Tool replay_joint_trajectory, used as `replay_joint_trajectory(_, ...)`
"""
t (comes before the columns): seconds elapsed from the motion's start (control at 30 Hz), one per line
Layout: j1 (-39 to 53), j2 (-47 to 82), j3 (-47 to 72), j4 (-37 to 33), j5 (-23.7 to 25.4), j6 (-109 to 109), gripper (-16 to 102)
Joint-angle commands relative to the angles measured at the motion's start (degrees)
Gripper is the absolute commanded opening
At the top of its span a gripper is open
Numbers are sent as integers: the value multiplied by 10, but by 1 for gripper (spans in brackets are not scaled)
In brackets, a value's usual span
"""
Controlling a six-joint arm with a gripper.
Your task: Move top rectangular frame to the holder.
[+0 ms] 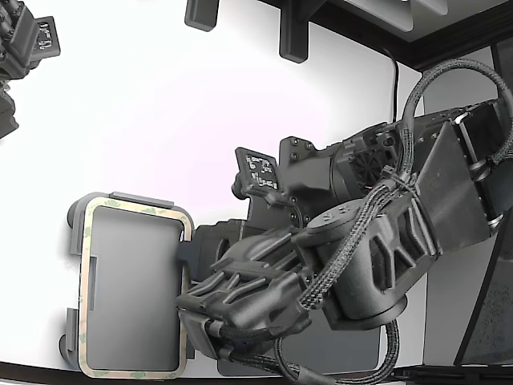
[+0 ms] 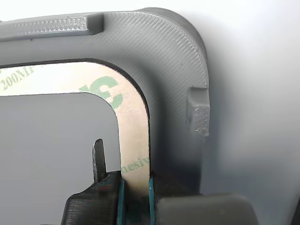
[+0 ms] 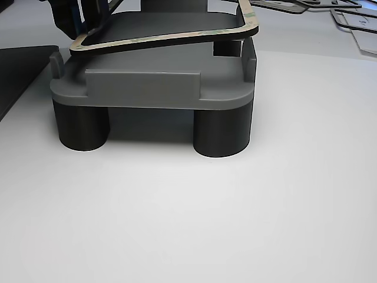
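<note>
The top rectangular frame (image 1: pixel 84 289), a thin beige ring mottled with green, lies over the light grey holder (image 1: pixel 74 220) at the exterior view's lower left. In the wrist view my gripper (image 2: pixel 136 192) is shut on the frame (image 2: pixel 133 122), its teal pads pinching one long side just inside the holder's rim (image 2: pixel 164 56). The other view shows the frame (image 3: pixel 165 36) slightly tilted above the holder (image 3: pixel 147 88), not seated flat, with the gripper (image 3: pixel 82 17) close to its near left corner. In the exterior view the arm's body hides the fingers.
A dark grey mat (image 1: pixel 353 353) lies under my arm and shows again as the mat (image 3: pixel 17 71) beside the holder. Several more frames (image 3: pixel 353 23) lie at the back. A second arm (image 1: pixel 24 48) stands at the exterior view's top left, and dark fixtures (image 1: pixel 292 32) at the far edge.
</note>
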Motion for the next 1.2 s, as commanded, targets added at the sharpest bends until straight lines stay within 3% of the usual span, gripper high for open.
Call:
replay_joint_trajectory(0.0,-9,10,-17,1,-2,1,-11)
replay_joint_trajectory(0.97,-10,18,23,-24,-4,11,-11)
replay_joint_trajectory(1.0,-10,18,24,-26,-4,11,-9)
replay_joint_trajectory(1.03,-10,18,24,-29,-4,10,1)
replay_joint_trajectory(1.1,-10,16,24,-30,-1,6,34)
replay_joint_trajectory(1.13,-10,16,24,-30,-1,5,43)
replay_joint_trajectory(1.17,-10,16,25,-30,-2,4,62)
